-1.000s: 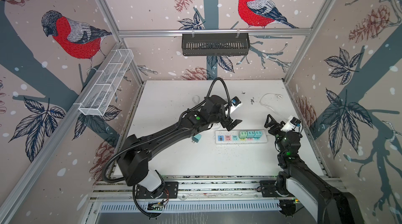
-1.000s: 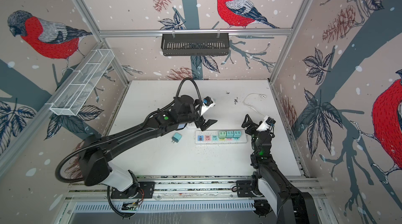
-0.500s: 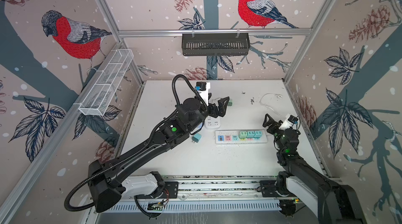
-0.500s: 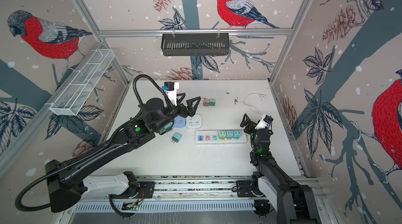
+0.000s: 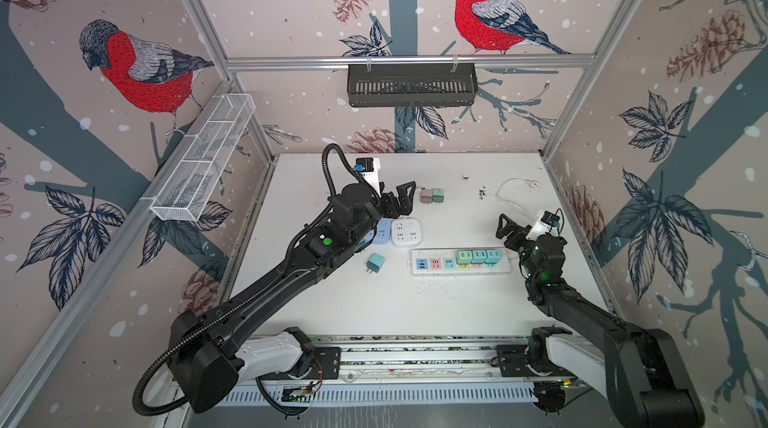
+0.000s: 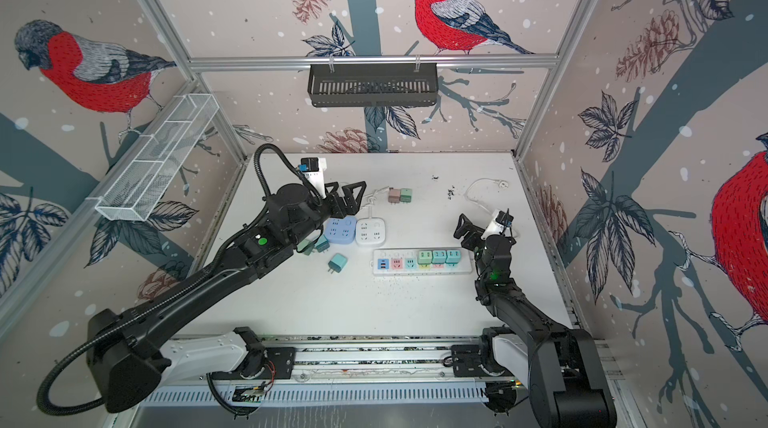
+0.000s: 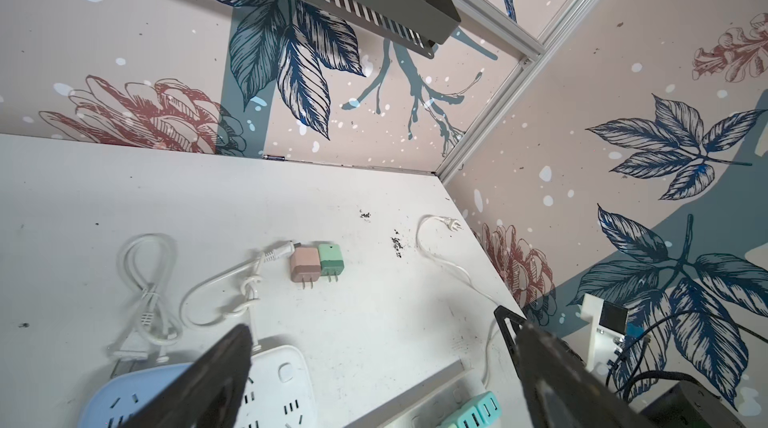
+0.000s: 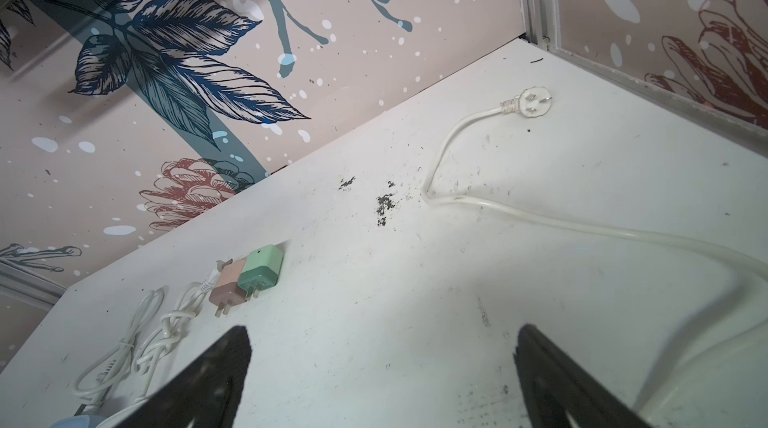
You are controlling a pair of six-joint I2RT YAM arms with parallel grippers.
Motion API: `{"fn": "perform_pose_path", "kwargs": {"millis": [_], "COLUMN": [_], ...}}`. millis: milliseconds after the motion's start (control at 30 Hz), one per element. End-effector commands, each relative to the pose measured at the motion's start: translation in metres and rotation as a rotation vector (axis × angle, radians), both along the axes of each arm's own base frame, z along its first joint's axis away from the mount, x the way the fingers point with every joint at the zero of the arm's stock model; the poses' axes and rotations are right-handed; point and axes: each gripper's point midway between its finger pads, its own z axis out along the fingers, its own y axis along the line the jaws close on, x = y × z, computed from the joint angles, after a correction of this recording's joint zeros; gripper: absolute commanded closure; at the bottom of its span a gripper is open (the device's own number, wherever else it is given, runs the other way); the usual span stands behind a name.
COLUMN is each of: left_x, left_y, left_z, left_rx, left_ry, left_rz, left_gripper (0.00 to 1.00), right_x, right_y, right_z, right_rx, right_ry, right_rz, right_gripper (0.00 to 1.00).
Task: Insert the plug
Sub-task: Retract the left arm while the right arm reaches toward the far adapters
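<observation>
The white table (image 5: 415, 305) has one long power strip (image 5: 460, 269) on it. Three green plugs (image 5: 478, 256) are pushed into the strip, side by side, at its right end.

One teal plug (image 5: 375, 262) lies on its side just left of the strip and does not touch it. Near the back, one pink plug (image 5: 426, 195) and one loose green plug (image 5: 438, 195) lie touching each other. In a top view, two more small plugs (image 6: 322, 243) peek out from under the left arm.

There are two square socket blocks, one blue block (image 5: 382, 231) and one white block (image 5: 406, 232). They sit touching, behind the strip's left end. The left wrist view shows three white cords (image 7: 145, 280).

The left arm is stretched far out over the table. The left gripper (image 5: 402, 200) hangs above the back edge of the two blocks, between them and the pink plug. Its jaws are spread wide and hold nothing.

The right arm is bent upward by the strip's right end. The right gripper (image 5: 512, 227) is lifted off the table and points toward the back. Its jaws are also spread wide and hold nothing.
</observation>
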Motion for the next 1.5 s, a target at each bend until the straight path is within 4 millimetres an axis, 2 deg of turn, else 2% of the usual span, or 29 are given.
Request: {"fn": "perform_pose_path", "kwargs": {"millis": [0, 133, 233, 367, 467, 633, 700, 800, 900, 1000, 1133, 1300, 1467], "left_x": [0.007, 0.019, 0.021, 0.025, 0.025, 0.008, -0.007, -0.021, -0.025, -0.028, -0.035, -0.043, -0.037], "left_y": [-0.004, 0.012, 0.03, 0.082, 0.127, 0.184, 0.2, 0.219, 0.231, 0.229, 0.24, 0.232, 0.231], "left_z": [0.004, -0.017, -0.034, -0.068, -0.095, -0.133, -0.141, -0.153, -0.161, -0.16, -0.16, -0.169, -0.172], "left_rx": [-0.04, -0.049, -0.127, -0.1, -0.061, 0.045, 0.083, 0.132, 0.153, 0.146, 0.098, 0.036, 0.053], "left_ry": [0.0, 0.037, 0.068, 0.052, 0.063, -0.002, -0.087, -0.108, -0.091, -0.102, -0.125, -0.189, -0.157], "left_rz": [-0.009, 0.021, -0.029, 0.094, 0.226, 0.391, 0.454, 0.54, 0.6, 0.584, 0.651, 0.594, 0.596], "left_gripper": [0.02, 0.02, 0.02, 0.02, 0.02, 0.02, 0.02, 0.02, 0.02, 0.02, 0.02, 0.02, 0.03], "right_x": [0.003, 0.012, 0.013, 0.009, 0.007, -0.001, -0.003, -0.004, -0.006, -0.006, -0.003, 0.022, 0.068], "right_y": [0.005, 0.025, 0.051, 0.084, 0.107, 0.142, 0.151, 0.169, 0.187, 0.205, 0.225, 0.225, 0.21], "right_z": [0.003, 0.006, 0.017, 0.033, 0.038, 0.04, 0.039, 0.035, 0.03, 0.02, 0.01, -0.007, -0.02], "right_rx": [-0.027, -0.026, -0.04, -0.082, -0.091, -0.117, -0.135, -0.158, -0.185, -0.217, -0.245, -0.252, -0.274], "right_ry": [0.011, 0.065, 0.064, 0.05, 0.068, 0.086, 0.101, 0.132, 0.158, 0.195, 0.233, 0.314, 0.395], "right_rz": [0.017, 0.064, 0.117, 0.163, 0.239, 0.333, 0.343, 0.382, 0.425, 0.455, 0.481, 0.434, 0.351], "right_gripper": [0.0, 0.0, 0.0, 0.0, 0.0, 0.0, 0.04, 0.11, 0.16, 0.18, 0.18, 0.16, 0.22]}}
